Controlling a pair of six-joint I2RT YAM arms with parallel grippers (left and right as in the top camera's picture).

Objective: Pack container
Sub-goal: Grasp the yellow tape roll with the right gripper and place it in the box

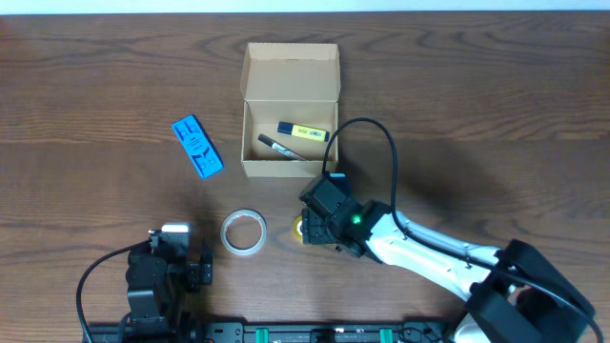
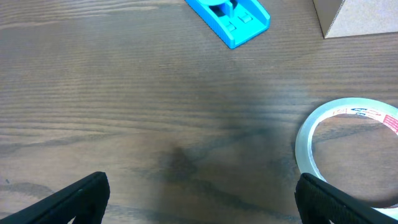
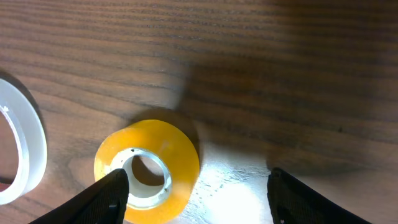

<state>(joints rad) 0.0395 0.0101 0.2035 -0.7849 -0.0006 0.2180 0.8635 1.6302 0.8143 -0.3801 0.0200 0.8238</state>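
The tan cardboard container (image 1: 289, 133) stands open at the table's middle back, lid flap raised, with a yellow highlighter (image 1: 303, 132) and a black marker (image 1: 278, 147) inside. My right gripper (image 3: 198, 196) is open, low over the table, with a yellow tape roll (image 3: 149, 171) lying flat by its left finger; the roll peeks out beside the gripper in the overhead view (image 1: 298, 229). A clear tape roll (image 1: 243, 232) lies left of it. My left gripper (image 2: 199, 199) is open and empty at the front left.
A blue flat object (image 1: 196, 146) lies left of the container and shows at the top of the left wrist view (image 2: 230, 17). The container's corner (image 2: 357, 17) and the clear tape roll (image 2: 348, 149) show there too. The right arm's black cable arcs over the table.
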